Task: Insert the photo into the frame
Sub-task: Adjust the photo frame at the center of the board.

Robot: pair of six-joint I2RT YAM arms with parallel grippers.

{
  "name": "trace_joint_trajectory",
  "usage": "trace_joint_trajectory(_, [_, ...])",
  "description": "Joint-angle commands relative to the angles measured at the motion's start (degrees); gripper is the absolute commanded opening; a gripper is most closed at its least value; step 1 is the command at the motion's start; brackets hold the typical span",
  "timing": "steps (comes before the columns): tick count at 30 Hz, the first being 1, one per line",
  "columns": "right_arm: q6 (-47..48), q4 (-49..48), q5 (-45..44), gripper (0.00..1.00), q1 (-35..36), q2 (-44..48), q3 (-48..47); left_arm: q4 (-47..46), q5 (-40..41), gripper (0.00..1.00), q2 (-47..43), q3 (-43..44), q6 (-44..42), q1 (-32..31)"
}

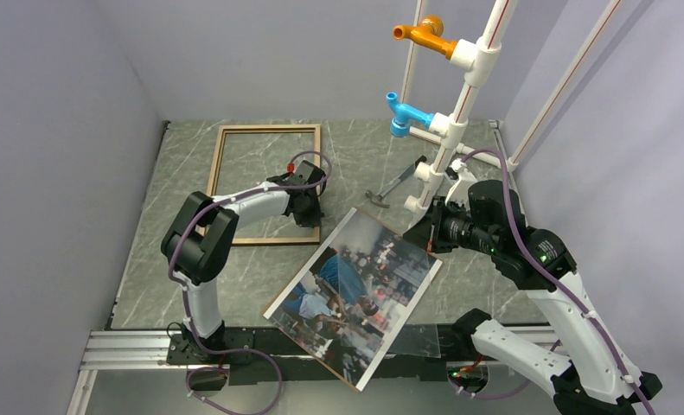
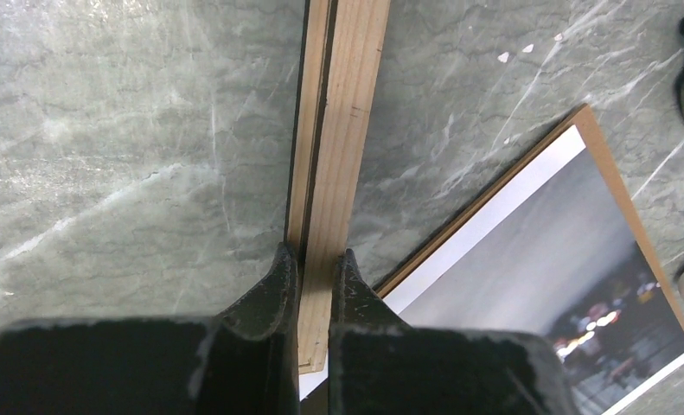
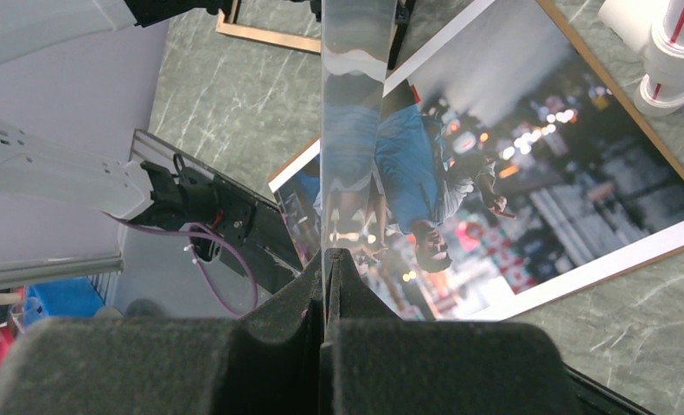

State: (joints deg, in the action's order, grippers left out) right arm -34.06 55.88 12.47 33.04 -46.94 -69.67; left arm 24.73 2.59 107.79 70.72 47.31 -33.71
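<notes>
The frame (image 1: 269,129) lies wood side up at the back left of the table. My left gripper (image 1: 306,207) is shut on its right rail near the near corner; the wrist view shows the wood rail (image 2: 342,104) pinched between the fingers (image 2: 316,259). The photo (image 1: 355,290) lies face up in the middle on a brown backing board (image 2: 615,173); it also shows in the left wrist view (image 2: 546,268) and the right wrist view (image 3: 494,173). My right gripper (image 1: 426,232) is shut on a clear pane (image 3: 355,130), held edge-on above the photo (image 3: 328,255).
A white pipe stand (image 1: 459,112) with orange and blue fittings rises at the back right. A small metal tool (image 1: 394,186) lies by its foot. Grey walls close in on both sides. A metal rail (image 1: 131,346) runs along the near edge.
</notes>
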Motion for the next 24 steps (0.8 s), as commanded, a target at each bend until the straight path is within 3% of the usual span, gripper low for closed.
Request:
trace_joint_trajectory(1, [-0.30, -2.61, 0.12, 0.00, 0.15, 0.86, -0.03, -2.56, -5.49, 0.00, 1.72, 1.95, 5.99, -0.45])
trace_joint_trajectory(4, [-0.13, -2.48, 0.03, 0.00, 0.09, 0.75, -0.30, -3.52, -6.80, 0.01, 1.77, 1.89, 6.04, -0.54])
trace_joint_trajectory(6, [-0.04, -2.32, -0.03, 0.00, 0.12, 0.64, -0.49, -4.79, -7.64, 0.10, 1.05, 1.61, 5.75, -0.69])
trace_joint_trajectory(11, [-0.03, -2.49, 0.03, 0.00, 0.15, 0.41, -0.85, -7.99, -9.29, 0.43, -3.17, -0.75, 4.46, -0.74])
trace_joint_trajectory(14, [0.17, -3.29, 0.92, 0.00, 0.04, 0.09, -0.65, -9.40, -9.77, 0.74, -6.87, -2.56, 2.93, -0.40])
trace_joint_trajectory(16, [0.45, -4.20, 2.07, 0.00, 0.21, -0.35, -0.41, -10.35, -10.55, 0.87, -9.33, -3.84, 2.10, 0.20])
trace_joint_trajectory(24, [0.87, -8.91, 6.94, 0.00, 0.19, -3.55, -1.10, -13.15, -16.25, 0.99, -21.54, -12.12, 0.62, 8.92])
